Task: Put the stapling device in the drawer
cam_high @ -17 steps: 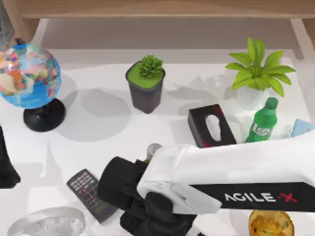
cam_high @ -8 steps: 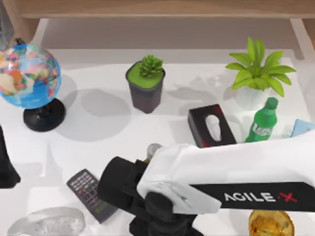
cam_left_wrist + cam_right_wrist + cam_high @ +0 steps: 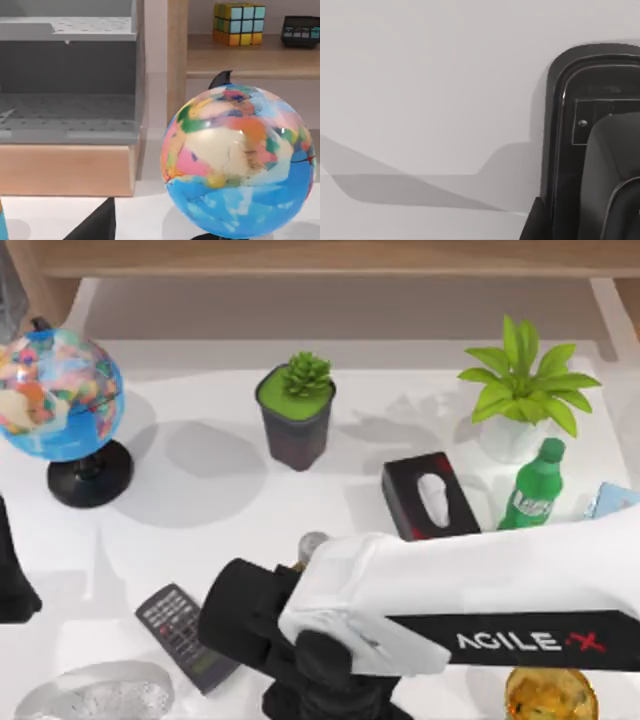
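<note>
From above, the right arm (image 3: 470, 610) reaches across the counter (image 3: 200, 500) from the right, its black wrist low at the front edge beside the remote (image 3: 185, 636). The left arm (image 3: 12, 580) sits parked at the left edge.

The left wrist camera faces the globe (image 3: 239, 162) and an open grey drawer (image 3: 67, 85).

The right wrist camera shows the glossy black stapling device (image 3: 585, 145) lying on the counter, right under the right hand; I cannot tell how far that hand is open.

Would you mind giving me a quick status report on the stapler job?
Right arm low over the table's front middle. Left arm parked at left edge. Stapling device right beneath the right wrist. Remote lies beside it.
</note>
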{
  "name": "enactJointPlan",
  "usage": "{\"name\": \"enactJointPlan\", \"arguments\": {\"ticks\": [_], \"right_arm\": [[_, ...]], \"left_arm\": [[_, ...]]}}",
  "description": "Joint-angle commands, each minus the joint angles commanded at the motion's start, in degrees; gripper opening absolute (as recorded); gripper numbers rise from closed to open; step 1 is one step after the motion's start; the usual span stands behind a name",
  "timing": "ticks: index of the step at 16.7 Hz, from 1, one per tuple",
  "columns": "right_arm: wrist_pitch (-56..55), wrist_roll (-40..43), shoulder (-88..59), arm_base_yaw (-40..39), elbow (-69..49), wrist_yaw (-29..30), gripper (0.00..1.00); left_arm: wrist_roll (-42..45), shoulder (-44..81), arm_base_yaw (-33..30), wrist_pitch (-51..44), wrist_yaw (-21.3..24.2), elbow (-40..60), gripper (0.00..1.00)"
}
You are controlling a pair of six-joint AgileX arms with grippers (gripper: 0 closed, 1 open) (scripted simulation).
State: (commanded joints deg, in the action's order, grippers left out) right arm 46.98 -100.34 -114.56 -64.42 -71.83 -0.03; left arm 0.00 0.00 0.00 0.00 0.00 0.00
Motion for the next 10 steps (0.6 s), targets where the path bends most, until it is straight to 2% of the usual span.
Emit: {"name": "enactJointPlan", "arguments": {"ticks": [5,10], "right_arm": [[0.9,0.2,4.7,-2.2,-0.8,-2.4,0.00],[5.7,0.0,3.1,-0.2,-3.1,-0.3,0.00]], "left_arm": [[0.0,0.0,0.0,0.0,0.0,0.0,1.00],[0.0,0.0,0.0,0.0,0.0,0.0,1.00]]}}
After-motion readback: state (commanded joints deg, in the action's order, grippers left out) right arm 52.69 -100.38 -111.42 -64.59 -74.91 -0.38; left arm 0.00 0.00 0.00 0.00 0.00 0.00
